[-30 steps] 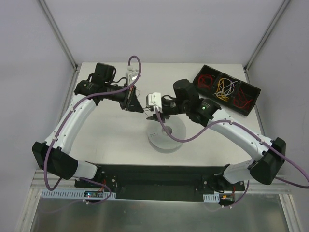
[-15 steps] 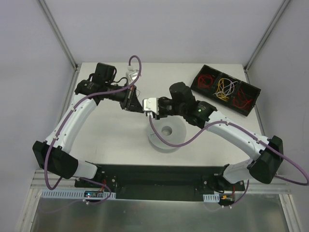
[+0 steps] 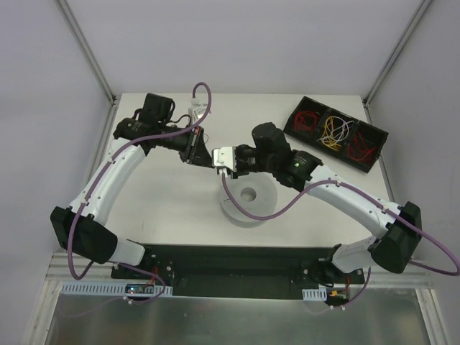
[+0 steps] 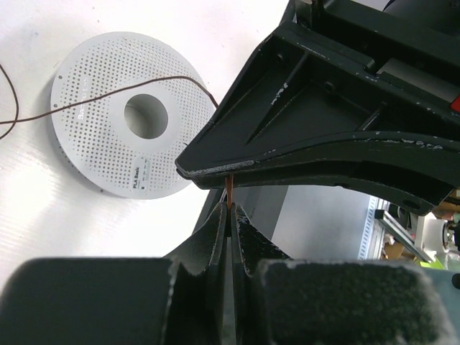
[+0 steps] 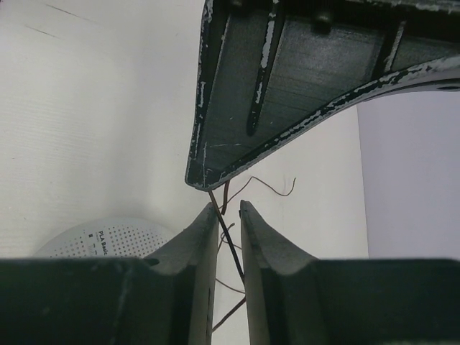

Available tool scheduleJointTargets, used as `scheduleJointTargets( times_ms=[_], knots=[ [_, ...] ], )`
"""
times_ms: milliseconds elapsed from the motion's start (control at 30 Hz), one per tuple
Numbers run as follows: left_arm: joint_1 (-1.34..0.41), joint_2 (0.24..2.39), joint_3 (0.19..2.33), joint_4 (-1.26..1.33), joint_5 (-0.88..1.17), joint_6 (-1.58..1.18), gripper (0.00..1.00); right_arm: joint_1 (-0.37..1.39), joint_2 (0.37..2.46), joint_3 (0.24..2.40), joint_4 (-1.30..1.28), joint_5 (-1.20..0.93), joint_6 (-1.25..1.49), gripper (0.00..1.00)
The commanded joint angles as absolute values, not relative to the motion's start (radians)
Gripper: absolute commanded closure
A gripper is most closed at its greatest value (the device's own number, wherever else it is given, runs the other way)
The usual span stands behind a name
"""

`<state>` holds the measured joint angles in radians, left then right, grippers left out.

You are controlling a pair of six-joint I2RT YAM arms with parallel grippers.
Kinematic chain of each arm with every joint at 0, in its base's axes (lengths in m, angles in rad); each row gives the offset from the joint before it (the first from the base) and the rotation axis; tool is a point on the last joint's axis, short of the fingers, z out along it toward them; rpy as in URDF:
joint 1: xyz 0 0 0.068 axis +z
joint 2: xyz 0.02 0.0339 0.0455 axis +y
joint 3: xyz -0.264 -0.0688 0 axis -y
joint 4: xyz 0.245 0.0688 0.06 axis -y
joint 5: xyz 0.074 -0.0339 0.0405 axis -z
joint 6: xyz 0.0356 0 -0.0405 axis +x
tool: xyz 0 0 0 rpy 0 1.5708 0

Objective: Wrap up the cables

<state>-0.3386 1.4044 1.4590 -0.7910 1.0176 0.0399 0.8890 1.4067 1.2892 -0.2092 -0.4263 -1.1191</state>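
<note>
The cable is a hair-thin dark brown wire. In the left wrist view it crosses the grey perforated spool (image 4: pixel 136 136) and rises into my left gripper (image 4: pixel 231 210), which is shut on the cable (image 4: pixel 230 190). My right gripper (image 5: pixel 228 208) stands tip to tip with the left one, narrowly open, and the cable (image 5: pixel 228 241) runs slantwise through its gap. The cable's loose end curls over the table just beyond. In the top view the left gripper (image 3: pixel 207 158) and right gripper (image 3: pixel 218 164) meet just above and left of the spool (image 3: pixel 262 194).
A black tray (image 3: pixel 379 153) with three compartments of red and yellow wires stands at the back right. The left gripper's finger (image 5: pixel 287 93) fills the upper part of the right wrist view. Purple hoses run along both arms.
My right gripper has moved left from above the spool to meet the left gripper's tips, and its wrist has turned. In the last half second it has hardly moved. The left arm has held still.
</note>
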Motion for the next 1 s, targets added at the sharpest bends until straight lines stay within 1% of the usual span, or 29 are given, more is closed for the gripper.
scheduleJointTargets(
  times_ms=[0,67,200,333,367,433,467,533,567,600,633,700,733,767,833,967],
  knots=[
    [-0.334,1.410,1.476,-0.790,1.026,0.038,1.00,0.896,1.391,1.307,-0.170,-0.448,-1.120,0.79],
    [-0.334,1.413,1.477,-0.792,1.022,0.035,1.00,0.897,1.390,1.307,-0.173,-0.451,-1.118,0.80],
    [-0.336,1.417,1.479,-0.792,1.023,0.034,1.00,0.896,1.393,1.308,-0.175,-0.454,-1.117,0.86],
    [-0.336,1.420,1.476,-0.790,1.019,0.029,1.00,0.897,1.394,1.315,-0.173,-0.454,-1.111,0.87],
    [-0.336,1.422,1.476,-0.792,1.020,0.029,1.00,0.896,1.394,1.315,-0.175,-0.454,-1.109,0.89],
    [-0.336,1.424,1.476,-0.792,1.019,0.028,1.00,0.897,1.391,1.313,-0.175,-0.454,-1.108,0.99],
    [-0.336,1.425,1.476,-0.790,1.019,0.025,1.00,0.896,1.391,1.312,-0.176,-0.454,-1.103,1.00],
    [-0.333,1.424,1.477,-0.790,1.017,0.021,0.60,0.890,1.390,1.307,-0.175,-0.446,-1.094,0.99],
    [-0.322,1.417,1.473,-0.781,1.019,0.014,0.48,0.879,1.387,1.304,-0.175,-0.442,-1.088,1.00],
    [-0.307,1.408,1.464,-0.764,1.025,0.003,0.38,0.864,1.382,1.301,-0.175,-0.440,-1.075,1.00],
    [-0.279,1.393,1.442,-0.738,1.035,0.003,0.32,0.842,1.381,1.299,-0.175,-0.445,-1.057,1.00],
    [-0.207,1.367,1.396,-0.671,1.058,-0.073,0.12,0.784,1.371,1.299,-0.173,-0.454,-1.029,1.00],
    [-0.162,1.355,1.370,-0.631,1.075,-0.109,0.06,0.750,1.365,1.301,-0.173,-0.456,-1.017,1.00],
    [-0.126,1.351,1.338,-0.599,1.094,-0.139,0.01,0.714,1.364,1.305,-0.173,-0.462,-1.003,1.00],
    [-0.077,1.365,1.292,-0.574,1.114,-0.172,0.01,0.635,1.361,1.322,-0.175,-0.479,-0.959,1.00],
    [-0.081,1.414,1.177,-0.534,1.137,-0.184,0.01,0.470,1.368,1.379,-0.175,-0.508,-0.891,1.00]
  ],
)
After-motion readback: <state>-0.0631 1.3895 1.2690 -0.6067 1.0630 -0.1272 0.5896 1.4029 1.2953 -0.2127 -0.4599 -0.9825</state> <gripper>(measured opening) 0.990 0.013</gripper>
